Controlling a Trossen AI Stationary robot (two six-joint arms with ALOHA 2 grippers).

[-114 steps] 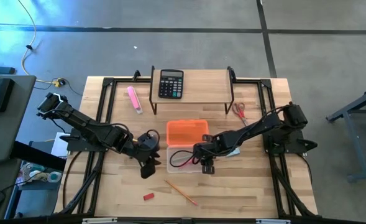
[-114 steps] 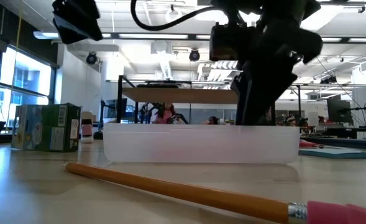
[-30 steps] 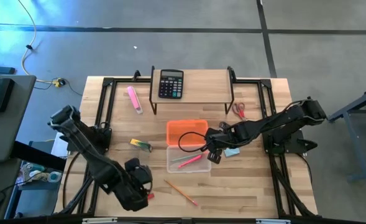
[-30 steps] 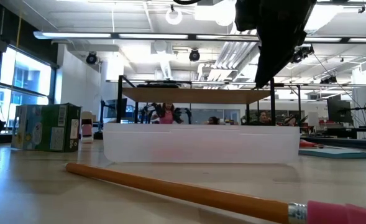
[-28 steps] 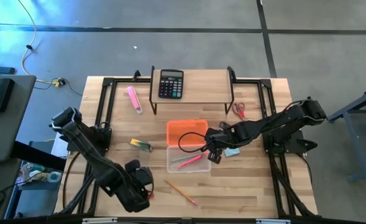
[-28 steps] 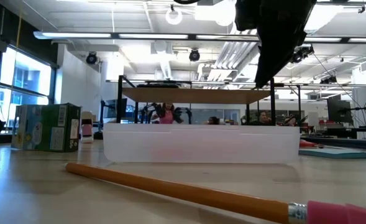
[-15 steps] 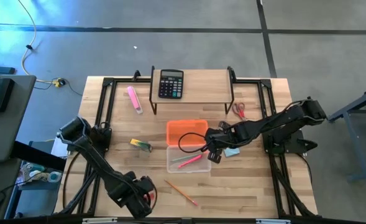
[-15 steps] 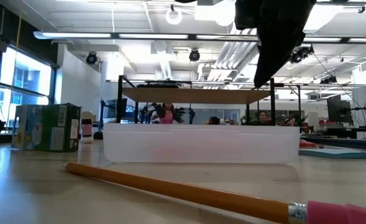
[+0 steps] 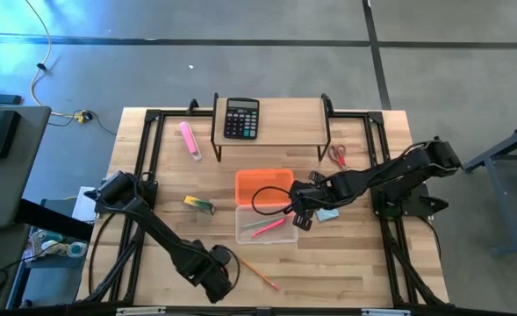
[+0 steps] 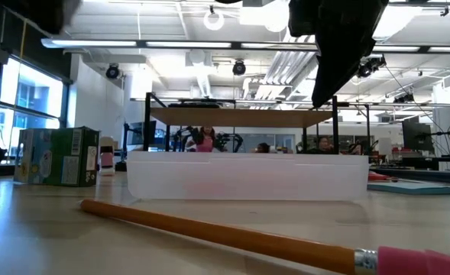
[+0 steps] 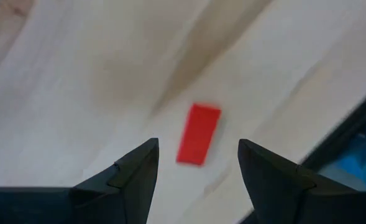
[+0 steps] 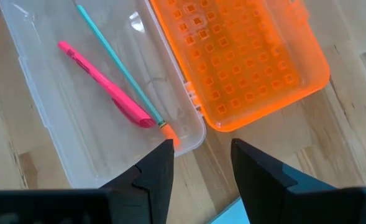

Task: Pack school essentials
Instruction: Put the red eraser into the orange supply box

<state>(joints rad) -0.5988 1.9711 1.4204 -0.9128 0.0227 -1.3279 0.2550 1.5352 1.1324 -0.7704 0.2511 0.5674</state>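
My left gripper (image 9: 216,281) is open near the table's front edge. In the left wrist view a tiny red eraser (image 11: 199,132) lies flat on the wood between its fingers (image 11: 197,144), untouched. My right gripper (image 9: 297,215) is open and empty above the right end of the clear case (image 9: 262,226). In that case lie a pink pen (image 12: 105,84) and a green pencil (image 12: 117,65). An orange pencil (image 9: 256,270) lies on the table in front of the case. A yellow-green piece (image 9: 199,204), a light-blue notepad (image 9: 328,213) and red-handled scissors (image 9: 338,155) lie on the table.
The case's orange lid (image 9: 263,186) lies open behind it. A black calculator (image 9: 241,118) sits on a wooden shelf at the back, and a pink marker (image 9: 190,140) lies to its left. In the low view the orange pencil (image 10: 232,237) lies before the case (image 10: 247,176).
My left gripper has moved toward the table's near edge and then to the right, and now stands over the red eraser. My right gripper has risen and moved aside.
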